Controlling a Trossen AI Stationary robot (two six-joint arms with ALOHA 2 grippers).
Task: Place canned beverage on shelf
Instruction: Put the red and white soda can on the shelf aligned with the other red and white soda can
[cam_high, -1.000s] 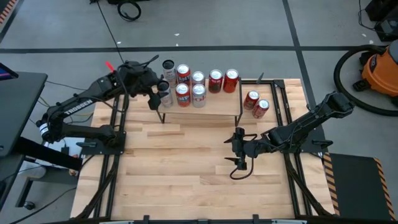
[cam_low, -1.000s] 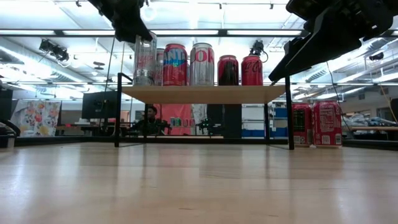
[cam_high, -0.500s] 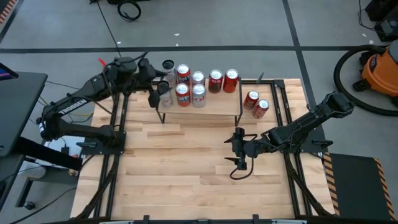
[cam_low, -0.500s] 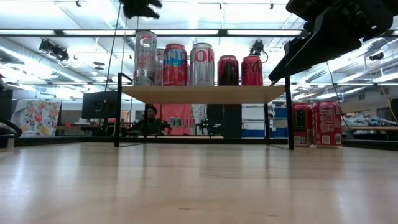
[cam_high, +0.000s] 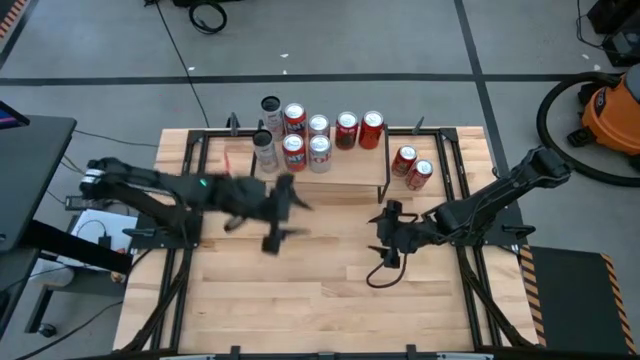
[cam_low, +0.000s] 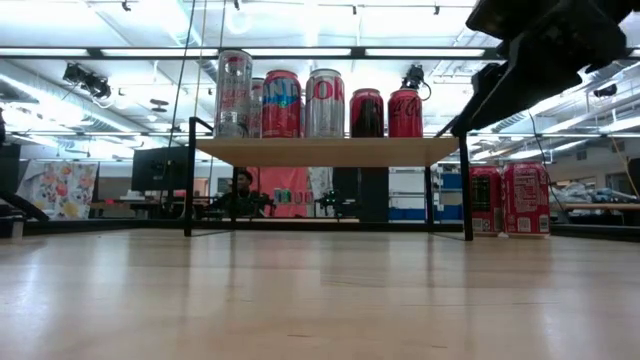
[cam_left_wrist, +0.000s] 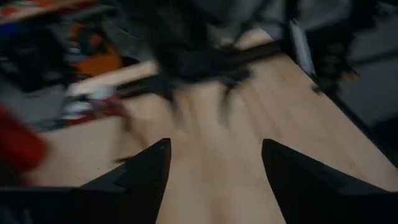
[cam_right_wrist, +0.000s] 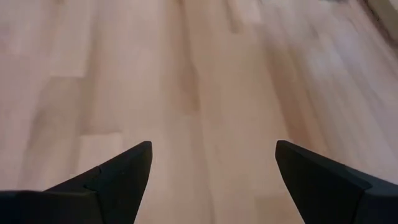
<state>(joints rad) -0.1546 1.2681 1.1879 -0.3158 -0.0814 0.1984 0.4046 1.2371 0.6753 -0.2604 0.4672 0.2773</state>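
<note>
Cans (cam_high: 318, 138) crowd the shelf (cam_high: 352, 168), two (cam_high: 412, 167) wait on the bench (cam_high: 300, 290) beside it; both hands, left (cam_high: 283, 208) and right (cam_high: 385, 235), open and empty, one must fetch next.

The left gripper (cam_high: 281, 212) has let go of the silver can (cam_high: 264, 152) on the shelf (cam_high: 350, 172) and swung toward six o'clock, over the table (cam_high: 300, 290).

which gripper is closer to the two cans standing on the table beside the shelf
Right. The right gripper hovers over the table just in front of the two cans, off the shelf's end. The left gripper is farther, over the table before the shelf's other end.
</note>
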